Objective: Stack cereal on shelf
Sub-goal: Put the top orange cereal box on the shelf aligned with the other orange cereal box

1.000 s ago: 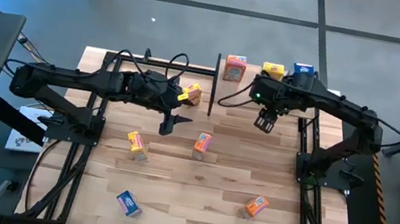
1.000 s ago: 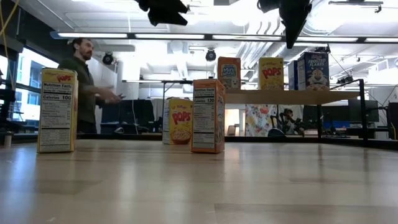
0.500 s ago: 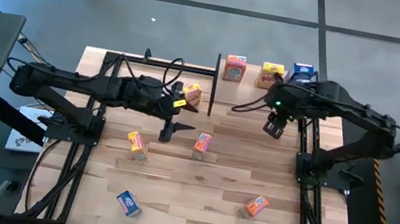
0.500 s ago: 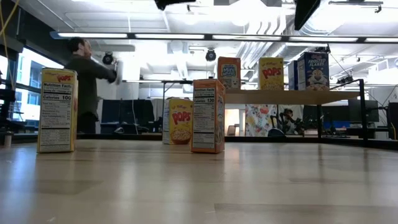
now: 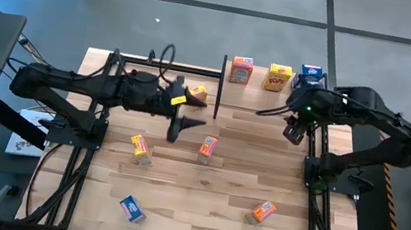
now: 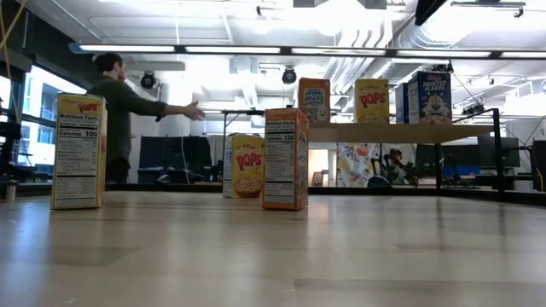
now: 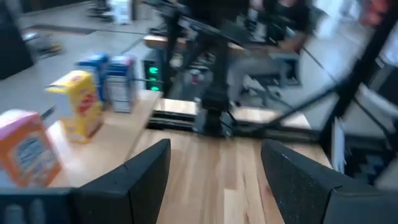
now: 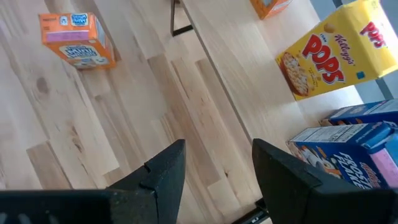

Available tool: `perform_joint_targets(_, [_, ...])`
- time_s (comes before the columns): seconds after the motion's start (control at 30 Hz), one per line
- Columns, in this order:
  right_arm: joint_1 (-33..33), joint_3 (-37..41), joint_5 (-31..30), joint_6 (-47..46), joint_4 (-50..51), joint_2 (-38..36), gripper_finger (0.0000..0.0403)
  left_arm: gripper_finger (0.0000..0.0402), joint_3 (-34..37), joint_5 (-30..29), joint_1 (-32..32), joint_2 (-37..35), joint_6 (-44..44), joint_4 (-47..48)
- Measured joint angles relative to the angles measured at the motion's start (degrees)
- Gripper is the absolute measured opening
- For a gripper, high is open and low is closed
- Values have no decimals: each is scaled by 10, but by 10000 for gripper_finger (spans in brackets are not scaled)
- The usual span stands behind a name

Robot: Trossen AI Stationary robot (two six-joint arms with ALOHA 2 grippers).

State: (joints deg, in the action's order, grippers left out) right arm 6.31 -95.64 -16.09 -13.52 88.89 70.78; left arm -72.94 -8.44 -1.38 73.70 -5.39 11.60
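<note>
Overhead, both claws, left (image 5: 180,127) and right (image 5: 295,133), hang open and empty; the orange box (image 5: 207,148) on the surface (image 5: 219,184) looks light, stiff, slick, best pinched across its 2 narrow sides.

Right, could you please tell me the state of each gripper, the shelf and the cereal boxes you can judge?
Left gripper: open, empty.
Right gripper: open, empty.
Shelf: partly loaded.
Orange shelf box: upright on the shelf.
Yellow shelf box: upright on the shelf.
Blue shelf box: upright on the shelf.
Middle orange box: upright on the table, not yet shelved.
</note>
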Motion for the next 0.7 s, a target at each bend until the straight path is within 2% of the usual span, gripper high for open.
perform_joint_targets(0.1, [0, 0, 0, 0, 0, -3, 177, 241, -12, -33, 8, 0, -43, 5])
perform_joint_targets(0.2, [0, 0, 0, 4, 0, -3, 177, 241, -20, -39, 16, 0, -74, 3])
perform_joint_targets(0.37, [0, 0, -4, 9, 0, -3, 177, 241, -25, -28, 14, 0, -52, 4])
perform_joint_targets(0.43, [0, 0, -4, 9, 0, -3, 177, 241, -25, 2, 11, 0, -20, 5])
perform_joint_targets(0.5, [0, 0, -4, 8, 0, -3, 177, 241, -25, 56, 10, 0, 17, 2])
perform_joint_targets(0.6, [0, 0, -4, 7, 0, -3, 177, 241, -25, 130, 10, 0, 14, -17])
perform_joint_targets(0.7, [0, 0, -4, 7, 0, -3, 177, 241, -25, 165, 5, 0, 11, -42])
